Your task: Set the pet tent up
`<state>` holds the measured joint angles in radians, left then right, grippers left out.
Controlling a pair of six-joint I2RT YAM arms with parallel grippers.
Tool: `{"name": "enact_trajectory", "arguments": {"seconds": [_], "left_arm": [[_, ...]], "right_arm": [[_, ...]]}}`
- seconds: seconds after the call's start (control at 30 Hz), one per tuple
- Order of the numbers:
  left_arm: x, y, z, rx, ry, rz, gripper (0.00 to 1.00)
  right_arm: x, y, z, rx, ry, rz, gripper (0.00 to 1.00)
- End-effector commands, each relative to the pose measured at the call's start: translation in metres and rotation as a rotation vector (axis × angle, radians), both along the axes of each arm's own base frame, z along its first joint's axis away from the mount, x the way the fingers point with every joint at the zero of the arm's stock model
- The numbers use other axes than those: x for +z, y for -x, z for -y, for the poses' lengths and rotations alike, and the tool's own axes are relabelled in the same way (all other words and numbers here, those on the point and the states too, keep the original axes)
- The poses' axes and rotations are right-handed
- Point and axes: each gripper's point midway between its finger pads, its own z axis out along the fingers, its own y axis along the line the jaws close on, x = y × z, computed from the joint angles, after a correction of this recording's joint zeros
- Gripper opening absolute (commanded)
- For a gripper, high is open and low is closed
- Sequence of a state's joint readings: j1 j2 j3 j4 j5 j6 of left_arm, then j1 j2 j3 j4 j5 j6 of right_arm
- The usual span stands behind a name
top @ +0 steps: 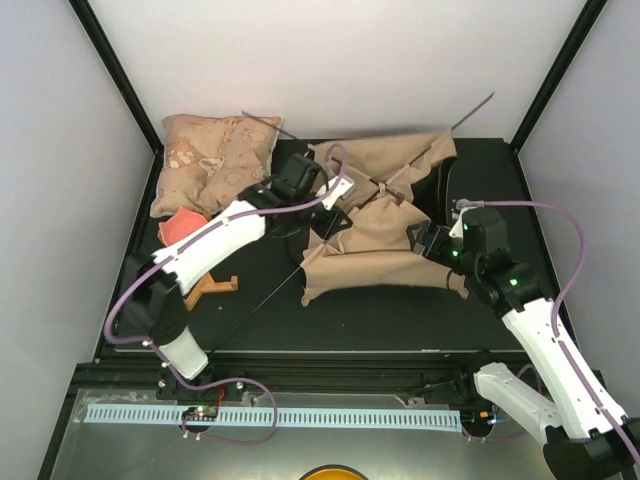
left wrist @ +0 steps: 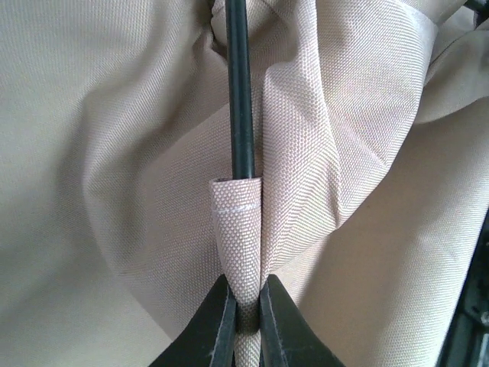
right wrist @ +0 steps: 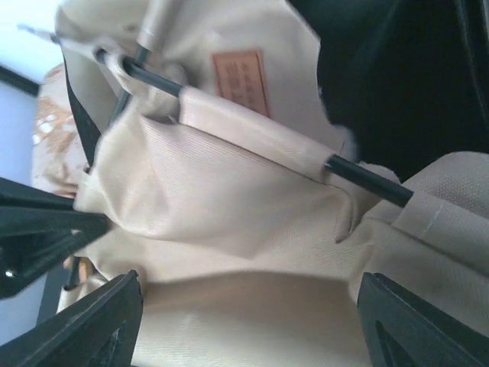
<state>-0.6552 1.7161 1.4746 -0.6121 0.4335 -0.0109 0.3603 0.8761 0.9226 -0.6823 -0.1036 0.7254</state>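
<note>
From above: a crumpled heap of tent [top: 375, 235] held up off the worktop [top: 400, 320], sprawled between the left tool [top: 338, 192] and the right tool [top: 432, 243]. No roof up, no standing frame. Pole ends [top: 472, 110] poking out at the far left, far right and near left of the heap. Pillow [top: 215, 160] off to the left tool's outer side, well apart from the canvas, not yet inside anything.

On to the left wrist: jaws pinched nearly together, clamped on a canvas sleeve [left wrist: 237, 206], with a black pole running out of it straight ahead of the tool. Judging from that, somewhere in the pole-threading or pole-seating stage, early to middle of the job.

Over to the right wrist: jaws spread wide, nothing gripped, loose canvas lying just ahead between them. Another stretch of pole further ahead, passing through a fabric sleeve and out again. Beyond that, a small brown label [right wrist: 242, 79] stitched to the canvas, with lines of print on it too blurred to read. No other brand or writing legible in any view.

Left to do, by the look of it: seat and tension the poles, raise the canvas into shape, stand the whole thing upright on its floor.
</note>
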Motion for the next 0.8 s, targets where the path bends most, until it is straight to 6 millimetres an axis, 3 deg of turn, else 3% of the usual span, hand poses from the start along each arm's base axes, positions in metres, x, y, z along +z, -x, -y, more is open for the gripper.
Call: {"name": "enact_trajectory", "arguments": {"seconds": [0.0,0.2,0.27,0.43,0.53,0.67,0.77], "left_arm": [[0.058,0.015,-0.007,0.016,0.126,0.128,0.02],[0.120,0.029,-0.029,0.087,0.280,0.312,0.02],[0.151,0.035,-0.042,0.130,0.354,0.401,0.01],[0.193,0.023,-0.075,0.366,0.505,0.517,0.01],[0.211,0.011,-0.091,0.507,0.567,0.528,0.01],[0.235,-0.008,-0.110,0.699,0.668,0.522,0.02],[0.264,-0.011,-0.105,0.668,0.727,0.597,0.02]], "right_arm": [[0.049,0.013,-0.022,0.192,-0.052,0.259,0.80],[0.101,0.042,-0.031,0.322,-0.102,0.534,0.80],[0.111,0.051,-0.033,0.358,-0.105,0.591,0.80],[0.128,0.072,-0.043,0.474,-0.123,0.683,0.82],[0.129,0.077,-0.050,0.526,-0.138,0.692,0.84],[0.115,0.071,-0.062,0.583,-0.175,0.638,0.84],[0.102,0.065,-0.076,0.650,-0.208,0.579,0.83]]}}
